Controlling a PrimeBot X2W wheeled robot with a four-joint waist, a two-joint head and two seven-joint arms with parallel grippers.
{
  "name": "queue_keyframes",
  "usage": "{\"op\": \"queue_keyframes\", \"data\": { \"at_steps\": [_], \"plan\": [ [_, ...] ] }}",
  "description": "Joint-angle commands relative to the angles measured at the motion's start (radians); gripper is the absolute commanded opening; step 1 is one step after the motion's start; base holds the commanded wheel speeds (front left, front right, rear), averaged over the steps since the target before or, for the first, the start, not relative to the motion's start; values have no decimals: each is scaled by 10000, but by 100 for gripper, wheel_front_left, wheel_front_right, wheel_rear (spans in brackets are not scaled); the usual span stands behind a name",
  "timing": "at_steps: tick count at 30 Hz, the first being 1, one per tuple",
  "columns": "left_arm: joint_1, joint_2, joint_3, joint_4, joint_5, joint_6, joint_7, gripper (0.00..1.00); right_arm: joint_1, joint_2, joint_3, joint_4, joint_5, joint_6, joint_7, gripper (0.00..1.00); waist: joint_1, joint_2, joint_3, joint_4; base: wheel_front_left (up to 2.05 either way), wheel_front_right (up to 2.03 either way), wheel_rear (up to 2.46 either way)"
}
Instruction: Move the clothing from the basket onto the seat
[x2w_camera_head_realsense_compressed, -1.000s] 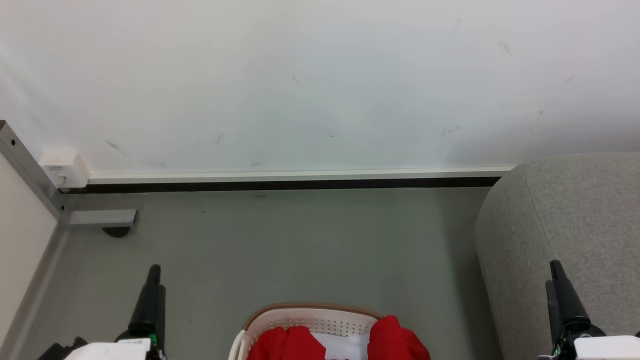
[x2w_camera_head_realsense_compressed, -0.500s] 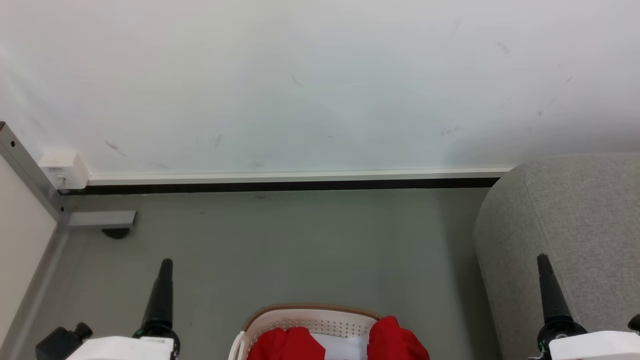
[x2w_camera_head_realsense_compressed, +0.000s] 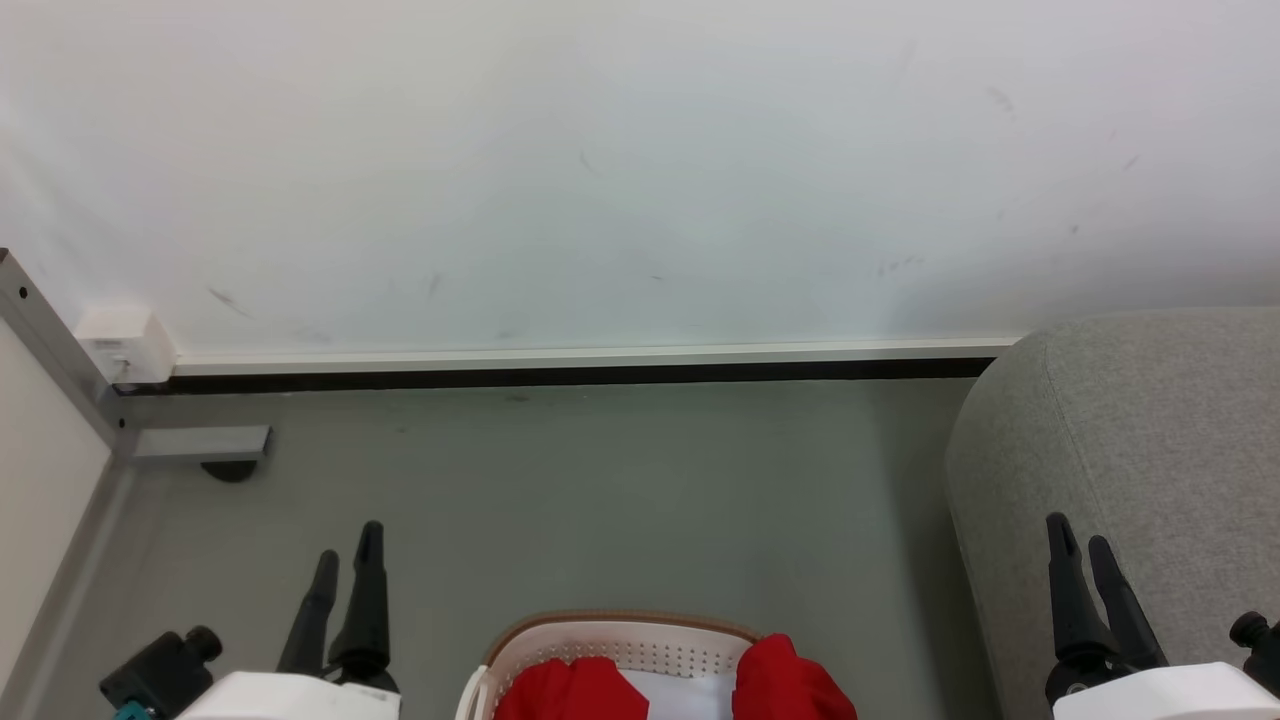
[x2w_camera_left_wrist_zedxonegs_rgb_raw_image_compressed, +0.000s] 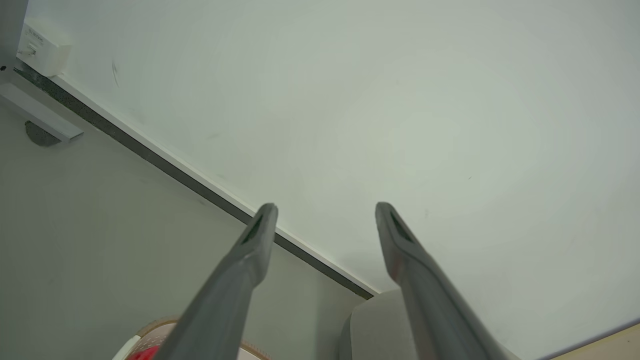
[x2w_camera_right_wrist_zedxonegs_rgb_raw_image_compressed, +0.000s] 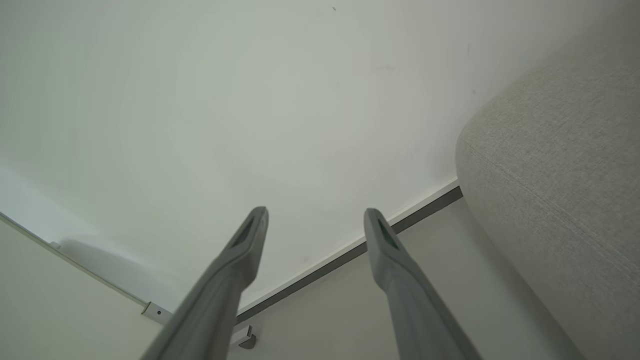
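You've got bright red clothing (x2w_camera_head_realsense_compressed: 785, 680) in a cream-white basket (x2w_camera_head_realsense_compressed: 640, 648) w/ a dotted perforation pattern & brown rim. Seat (x2w_camera_head_realsense_compressed: 1150, 430): light grey woven, plain. Wall (x2w_camera_head_realsense_compressed: 600, 150): white w/ faint dark scuffs. Floor (x2w_camera_head_realsense_compressed: 620, 500): dull grey-green. Skirting (x2w_camera_head_realsense_compressed: 580, 355): white strip over a black band. Left gripper (x2w_camera_head_realsense_compressed: 348, 540) & right gripper (x2w_camera_head_realsense_compressed: 1076, 531): black fingers, white shells.

Left pincer (x2w_camera_head_realsense_compressed: 347, 540) fingers parted, empty, pointing up, right pincer (x2w_camera_head_realsense_compressed: 1076, 532) likewise
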Motion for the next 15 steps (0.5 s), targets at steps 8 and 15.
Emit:
{"op": "queue_keyframes", "data": {
  "at_steps": [8,15],
  "plan": [
    [87,221,-253,-270,1792,267,-346,100,-118,63,-71,154,-2003,-9,-344,100,0,-1,-22,-34,0,0,0],
    [114,324,-431,-251,2681,452,-536,100,-175,91,-64,308,-2991,-11,-546,100,0,-1,-30,-54,0,0,0]
  ]
}}
